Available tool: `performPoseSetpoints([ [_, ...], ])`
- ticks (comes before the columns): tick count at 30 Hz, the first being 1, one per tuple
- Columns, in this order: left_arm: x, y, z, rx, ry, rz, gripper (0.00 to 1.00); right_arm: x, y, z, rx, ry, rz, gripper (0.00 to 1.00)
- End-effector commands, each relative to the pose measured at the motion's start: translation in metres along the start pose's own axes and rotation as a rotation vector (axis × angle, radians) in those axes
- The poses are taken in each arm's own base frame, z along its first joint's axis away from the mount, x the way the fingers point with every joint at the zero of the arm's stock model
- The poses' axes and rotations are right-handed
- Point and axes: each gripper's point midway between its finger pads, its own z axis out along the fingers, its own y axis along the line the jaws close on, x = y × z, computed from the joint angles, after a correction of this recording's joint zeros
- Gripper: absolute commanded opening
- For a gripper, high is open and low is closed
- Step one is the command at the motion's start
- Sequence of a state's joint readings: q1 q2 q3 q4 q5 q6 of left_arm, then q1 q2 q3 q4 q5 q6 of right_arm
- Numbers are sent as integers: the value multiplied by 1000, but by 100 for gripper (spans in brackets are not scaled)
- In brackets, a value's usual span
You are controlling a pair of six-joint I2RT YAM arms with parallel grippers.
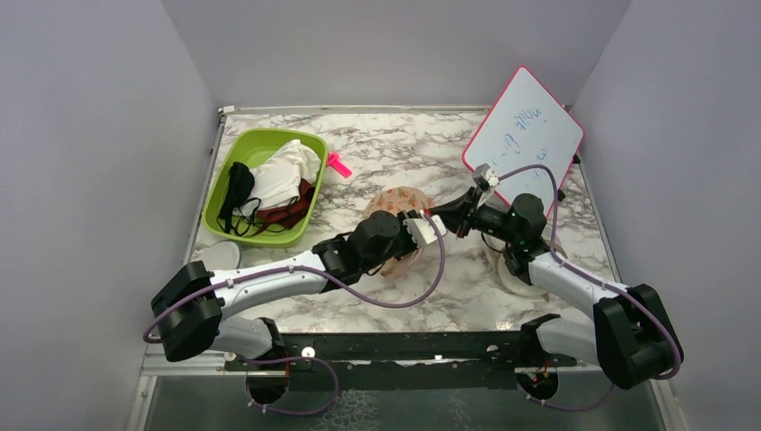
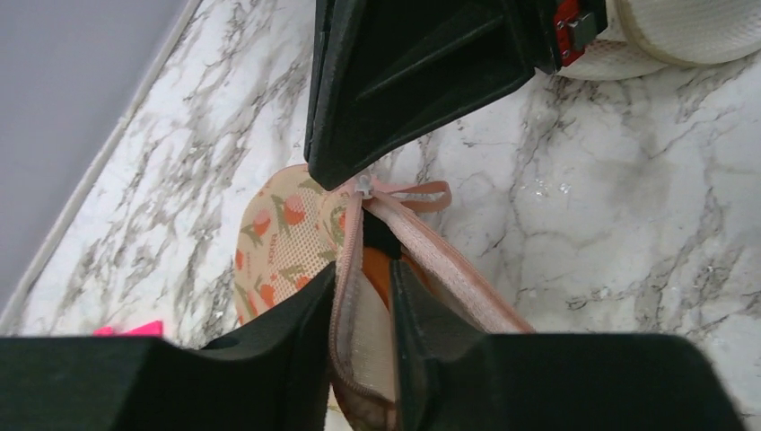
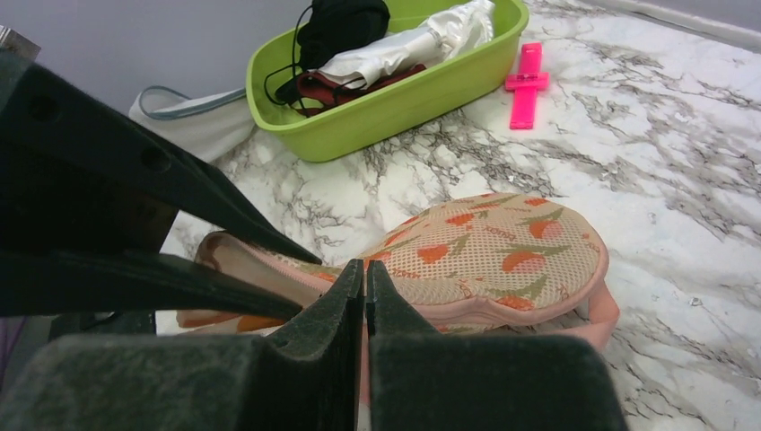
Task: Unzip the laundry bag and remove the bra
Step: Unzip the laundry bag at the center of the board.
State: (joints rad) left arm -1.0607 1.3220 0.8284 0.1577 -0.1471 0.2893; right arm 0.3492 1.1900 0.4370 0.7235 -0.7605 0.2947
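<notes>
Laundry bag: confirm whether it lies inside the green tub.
No, the laundry bag lies on the marble table, to the right of the green tub and apart from it.

**A:** What closes the place in?

**B:** Three plain walls, pale grey-lilac: the left wall (image 1: 90, 135) fills the left of the frame, the back wall (image 1: 395, 45) runs across the top, and the right wall (image 1: 691, 135) fills the right.

**A:** Furniture?

**B:** One table (image 1: 404, 135) in the middle, white marble pattern with grey veins. A pale trim (image 1: 359, 109) lines its far edge, and a black rail (image 1: 404, 346) lines the near edge, low in the frame.

**A:** Light?

**B:** Soft and even (the marble shows a faint sheen). At the bottom edge lies a grey surface (image 1: 431, 409); whether it is floor or shelf, I cannot tell.
</notes>
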Motion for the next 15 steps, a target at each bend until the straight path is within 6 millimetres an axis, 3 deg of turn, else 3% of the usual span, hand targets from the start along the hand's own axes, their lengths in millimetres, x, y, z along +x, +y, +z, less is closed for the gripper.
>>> performPoseSetpoints([
  [1,-19,17,-9,-104,-44,59,12,-19,5,2,1,-49,1,1],
  [4,-21,9,-13,-83,-57,107,0,-17,-2,3,43,-46,41,1],
  [10,-32,-4,-26,-55,-120,167,0,-10,-24,6,154,-47,155,1],
  [15,-49,-15,-43,-1,-241,166,0,-10,-35,11,178,-60,142,1],
])
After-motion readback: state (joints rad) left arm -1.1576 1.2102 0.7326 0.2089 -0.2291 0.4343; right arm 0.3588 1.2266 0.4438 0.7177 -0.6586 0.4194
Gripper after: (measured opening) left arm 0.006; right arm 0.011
